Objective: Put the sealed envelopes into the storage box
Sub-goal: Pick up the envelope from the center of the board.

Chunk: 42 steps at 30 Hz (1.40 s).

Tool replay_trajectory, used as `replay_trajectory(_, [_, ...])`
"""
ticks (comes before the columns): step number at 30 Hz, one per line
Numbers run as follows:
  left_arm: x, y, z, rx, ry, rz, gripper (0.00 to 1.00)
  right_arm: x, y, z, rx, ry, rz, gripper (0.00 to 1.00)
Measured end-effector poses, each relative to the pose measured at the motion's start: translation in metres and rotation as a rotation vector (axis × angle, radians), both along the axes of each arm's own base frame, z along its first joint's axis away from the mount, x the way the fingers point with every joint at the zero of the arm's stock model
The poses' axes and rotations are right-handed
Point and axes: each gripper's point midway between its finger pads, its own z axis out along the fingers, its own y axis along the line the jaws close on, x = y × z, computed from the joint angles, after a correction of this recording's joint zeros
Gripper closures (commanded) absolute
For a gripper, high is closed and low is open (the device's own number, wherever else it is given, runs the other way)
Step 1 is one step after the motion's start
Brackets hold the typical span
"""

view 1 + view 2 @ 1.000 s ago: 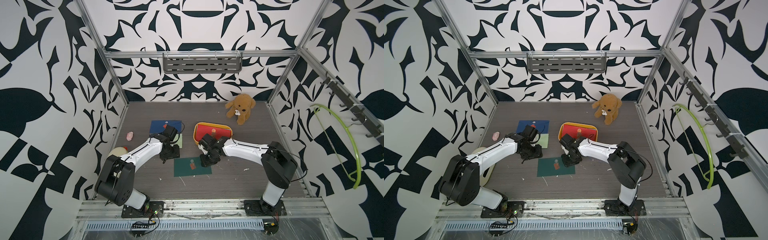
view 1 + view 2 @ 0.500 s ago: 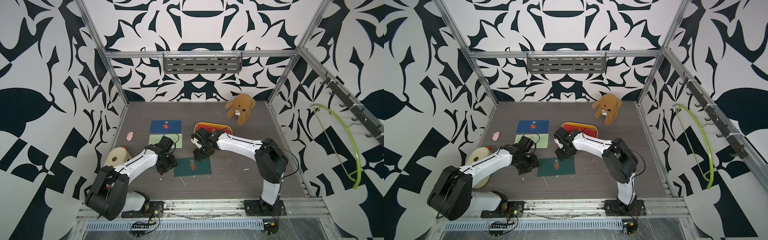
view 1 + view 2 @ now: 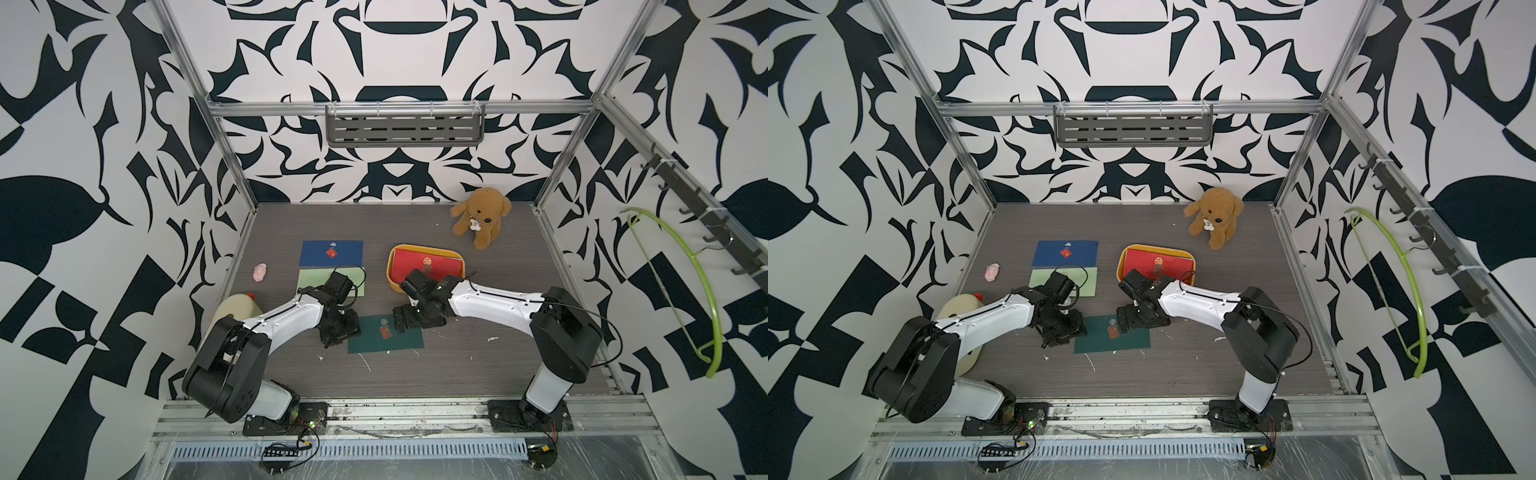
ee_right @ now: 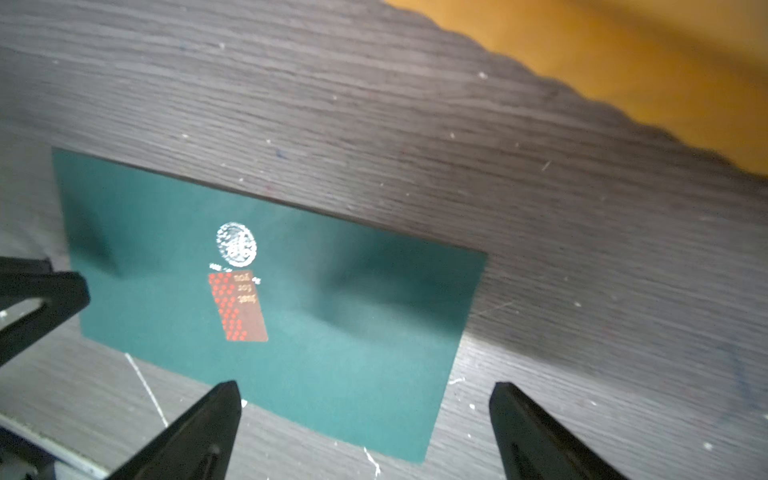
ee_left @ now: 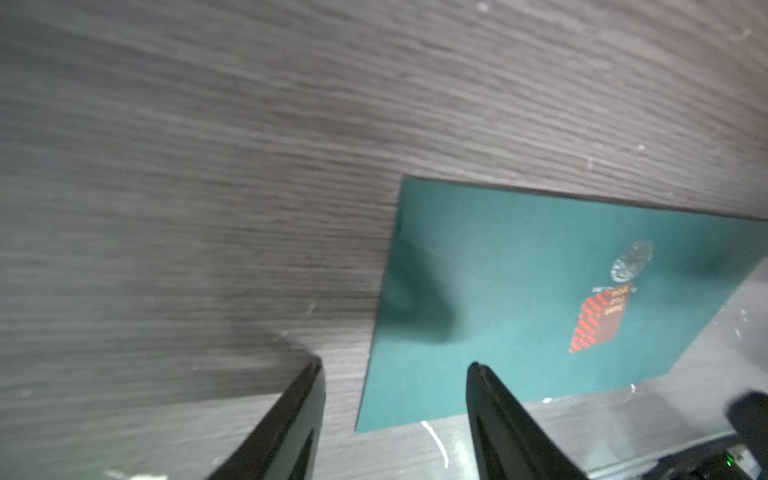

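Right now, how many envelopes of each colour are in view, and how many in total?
blue envelope: 1
light green envelope: 1
dark green envelope: 1
red envelope, lying in the yellow box: 1
Total: 4 in view; any envelopes under the red one are hidden.

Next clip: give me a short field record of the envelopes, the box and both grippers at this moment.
In box: red envelope lies in the storage box
On table: dark green envelope, navy envelope, light green envelope
Left gripper: open, at one end of the dark green envelope
Right gripper: open, over its other end
Held: nothing
Other: teddy bear, far right corner
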Motion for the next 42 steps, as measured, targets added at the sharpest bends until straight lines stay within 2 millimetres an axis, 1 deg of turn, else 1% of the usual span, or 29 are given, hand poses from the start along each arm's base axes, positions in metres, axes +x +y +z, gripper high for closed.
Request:
replay_trajectory(4, [0.004,-0.007,0.0,-0.023,-0.005,-0.036,0.4,-0.005,-0.005,-0.015,-0.003,0.02,-0.04,0.01])
replay_trajectory(9, [0.005,-0.011,0.001,-0.04,-0.012,-0.065,0.4,0.0,0.002,-0.013,0.045,0.002,-0.074,0.01])
replay_trajectory(13, [0.005,-0.013,0.001,-0.055,-0.012,-0.08,0.4,0.005,0.012,-0.011,0.102,-0.004,-0.093,0.01])
replay_trajectory(22, [0.004,-0.017,0.001,-0.074,-0.011,-0.094,0.4,0.009,0.022,-0.008,0.161,-0.008,-0.118,0.01])
replay_trajectory(30, [0.004,-0.019,0.001,-0.081,-0.007,-0.1,0.4,0.006,0.026,-0.007,0.165,-0.006,-0.109,0.01])
replay_trajectory(37, [0.004,-0.021,0.001,-0.088,-0.005,-0.108,0.4,0.0,0.042,-0.008,0.165,-0.005,-0.07,0.0])
replay_trajectory(40, [0.004,-0.025,0.001,-0.1,-0.004,-0.116,0.4,-0.003,0.046,-0.008,0.159,-0.008,-0.059,0.01])
replay_trajectory(42, [0.004,-0.028,0.002,-0.108,-0.005,-0.119,0.4,-0.004,0.048,-0.008,0.155,-0.009,-0.051,0.07])
